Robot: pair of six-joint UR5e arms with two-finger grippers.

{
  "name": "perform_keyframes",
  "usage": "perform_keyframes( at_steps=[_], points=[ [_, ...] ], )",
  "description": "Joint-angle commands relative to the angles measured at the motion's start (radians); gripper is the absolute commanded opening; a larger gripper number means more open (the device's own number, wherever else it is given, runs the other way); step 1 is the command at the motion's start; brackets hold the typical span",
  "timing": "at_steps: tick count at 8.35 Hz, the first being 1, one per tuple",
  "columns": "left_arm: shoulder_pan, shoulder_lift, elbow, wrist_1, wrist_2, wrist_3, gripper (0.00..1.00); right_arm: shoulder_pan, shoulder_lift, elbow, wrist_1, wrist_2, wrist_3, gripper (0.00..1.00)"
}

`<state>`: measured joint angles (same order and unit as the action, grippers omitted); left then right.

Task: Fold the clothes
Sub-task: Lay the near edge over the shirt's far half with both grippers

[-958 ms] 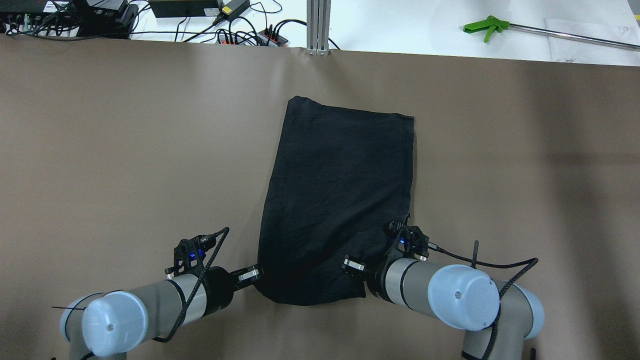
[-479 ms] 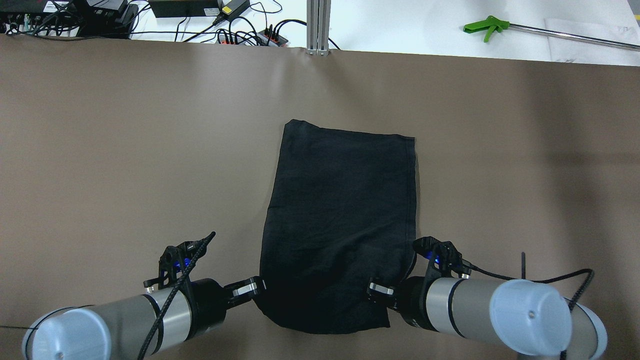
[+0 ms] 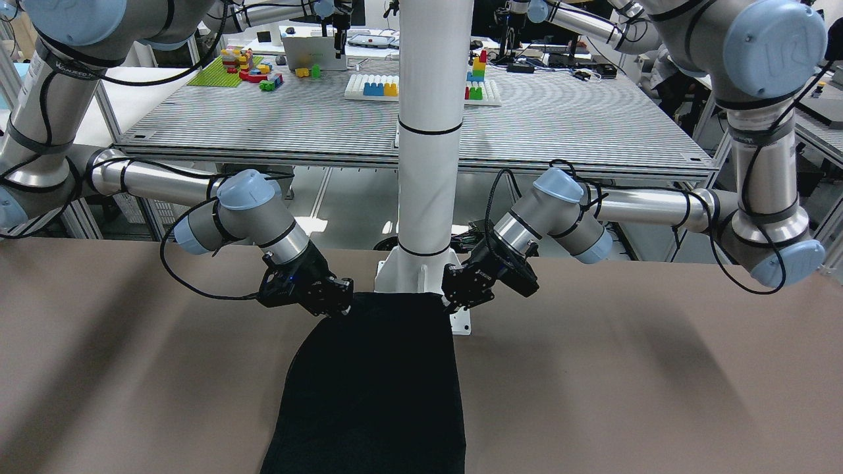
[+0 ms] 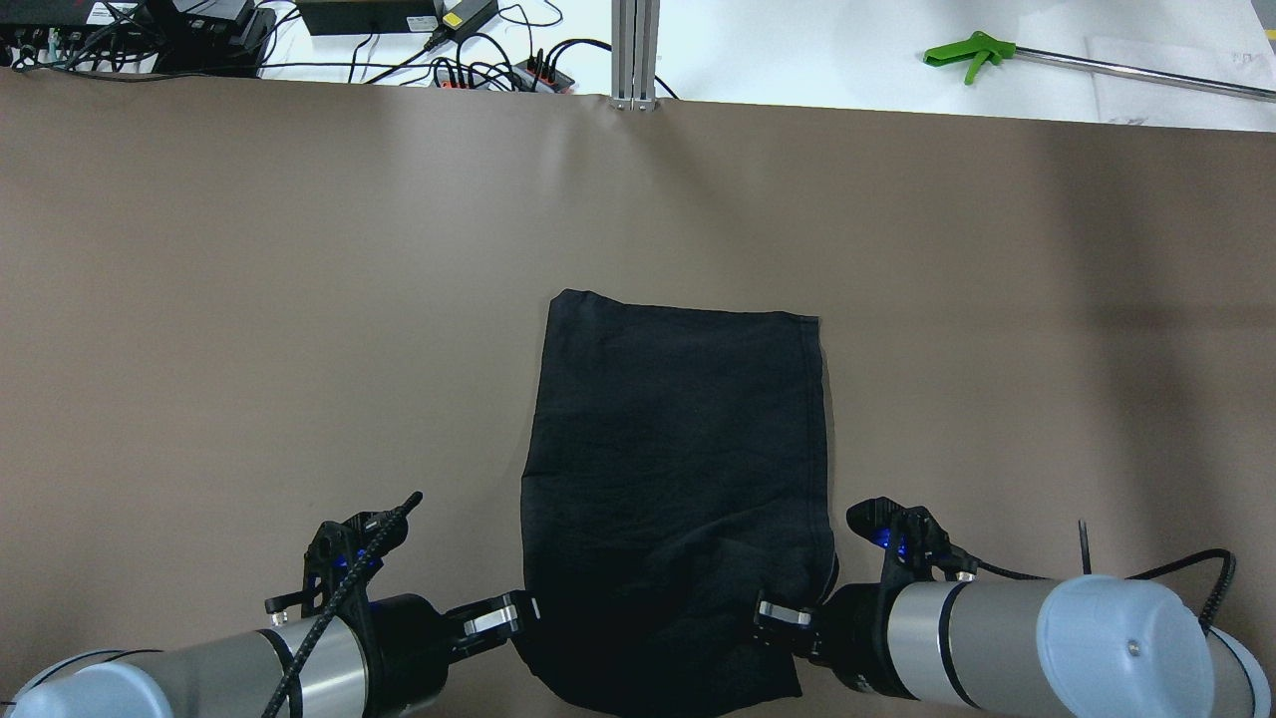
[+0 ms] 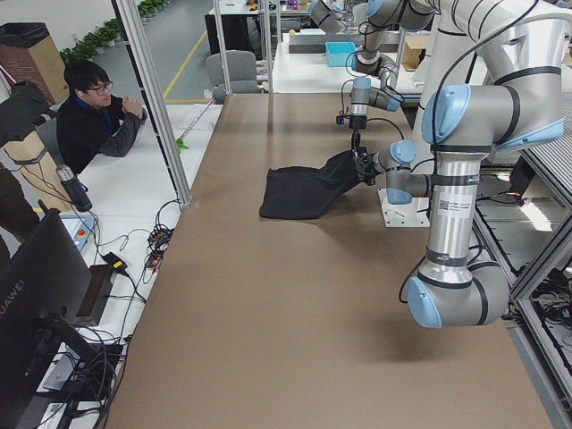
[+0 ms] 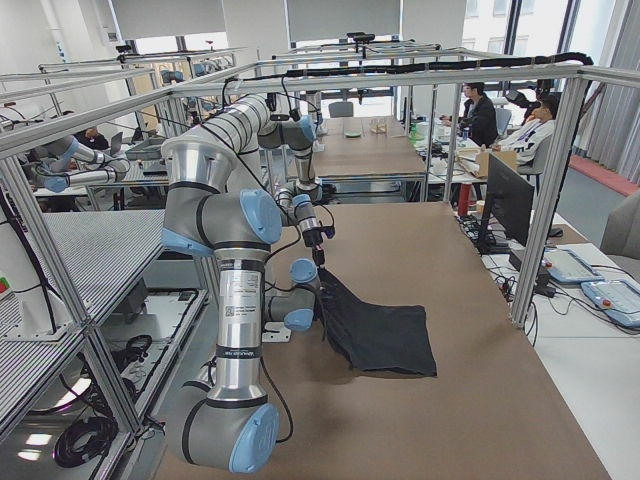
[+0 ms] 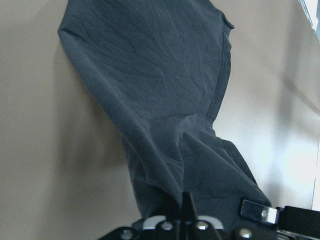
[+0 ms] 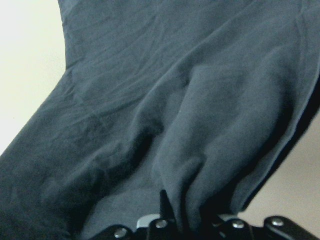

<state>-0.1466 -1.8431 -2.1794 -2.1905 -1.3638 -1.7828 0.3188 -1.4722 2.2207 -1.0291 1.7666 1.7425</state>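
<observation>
A: The claws?
B: Left claw (image 4: 520, 610) and right claw (image 4: 776, 611) each pinch a near corner of the black cloth (image 4: 678, 449).
A: What changed?
B: The cloth has been dragged toward the robot across the brown table (image 4: 249, 299) (far edge lying flat), probably to smooth it before the fold.

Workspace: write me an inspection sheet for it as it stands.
Surface: brown table cover, smooth.
Job's things: one black garment, far end flat on the cover, near end lifted toward the robot.
Clutter: nothing seen on the cover; a green-handled grabber lies on the white bench beyond it.
Grippers: left gripper and right gripper, each shut on a near corner of the garment.
Cables: black wrist cable runs along the left arm; power leads bunch past the far edge.
Surroundings: seated operator at the table's side; coloured blocks on a bench behind the robot.
</observation>
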Motion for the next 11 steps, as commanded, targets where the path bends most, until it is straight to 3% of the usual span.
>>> perform_keyframes(
  at_steps=[1, 3, 6, 7, 9, 11],
  points=[
    [-0.110, -0.016, 0.029, 0.009, -0.030, 0.009, 0.00, 0.132, 0.082, -0.114, -0.005, 0.008, -0.018, 0.00],
    [-0.239, -0.114, 0.160, 0.008, -0.072, -0.003, 0.00, 0.238, 0.150, -0.211, 0.000, -0.001, -0.085, 0.00],
    [-0.346, -0.231, 0.353, -0.003, -0.093, -0.004, 0.00, 0.281, 0.191, -0.269, -0.003, -0.021, -0.156, 0.00],
    [-0.361, -0.240, 0.383, -0.006, -0.093, -0.003, 0.00, 0.283, 0.208, -0.304, 0.004, -0.027, -0.158, 0.00],
    [-0.372, -0.246, 0.421, -0.008, -0.093, 0.002, 0.00, 0.283, 0.260, -0.381, 0.000, -0.132, -0.159, 0.00],
    [-0.380, -0.271, 0.460, -0.014, -0.093, -0.004, 0.00, 0.286, 0.276, -0.415, 0.001, -0.136, -0.161, 0.00]
  ],
)
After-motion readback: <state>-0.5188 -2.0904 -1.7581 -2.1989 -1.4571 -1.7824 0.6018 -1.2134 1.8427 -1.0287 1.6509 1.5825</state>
